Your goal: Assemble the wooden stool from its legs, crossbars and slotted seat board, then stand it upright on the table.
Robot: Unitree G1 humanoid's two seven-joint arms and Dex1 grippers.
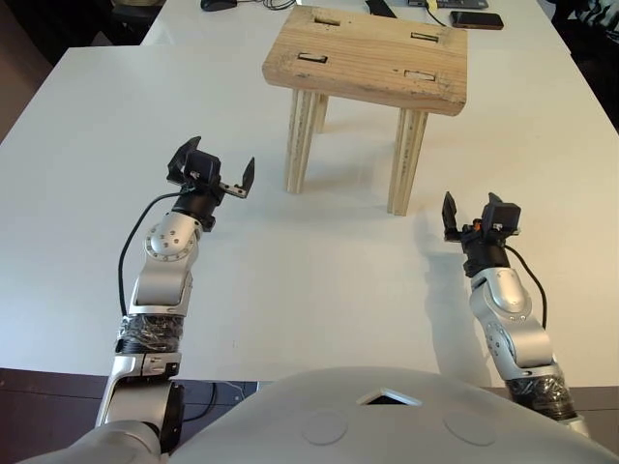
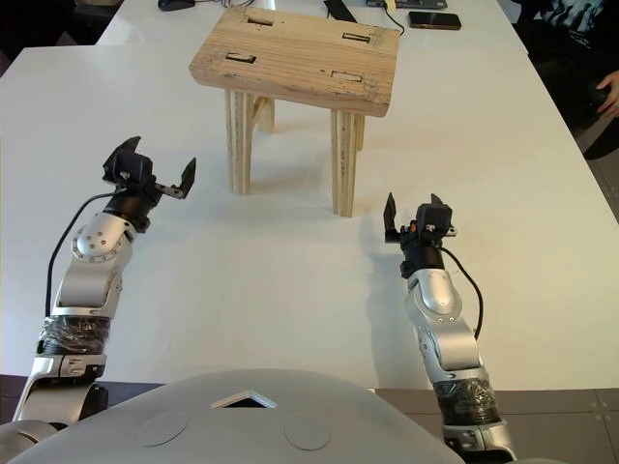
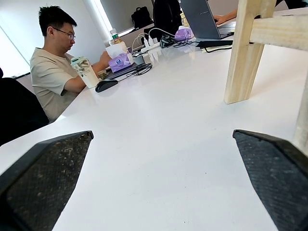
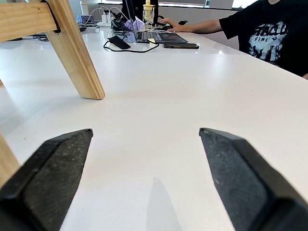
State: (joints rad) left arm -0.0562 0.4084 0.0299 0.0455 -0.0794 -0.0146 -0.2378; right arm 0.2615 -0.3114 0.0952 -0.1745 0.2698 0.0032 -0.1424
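Observation:
The wooden stool (image 1: pixel 368 60) stands upright on the white table (image 1: pixel 309 280), its slotted seat board on top and its legs (image 1: pixel 407 159) on the tabletop, with a crossbar (image 4: pixel 26 19) joining them. My left gripper (image 1: pixel 214 174) is open above the table, left of the stool's front left leg (image 1: pixel 300 140), holding nothing. To the right of the front right leg, my right gripper (image 1: pixel 474 217) is open and empty too. The wrist views show each gripper's black fingers (image 3: pixel 43 178) (image 4: pixel 45 168) spread wide over bare tabletop.
At the table's far edge lie a phone (image 1: pixel 476 19), a computer mouse (image 1: pixel 219 5) and cables. People sit at a neighbouring table with laptops and cups. Bare white tabletop stretches between my arms and in front of the stool.

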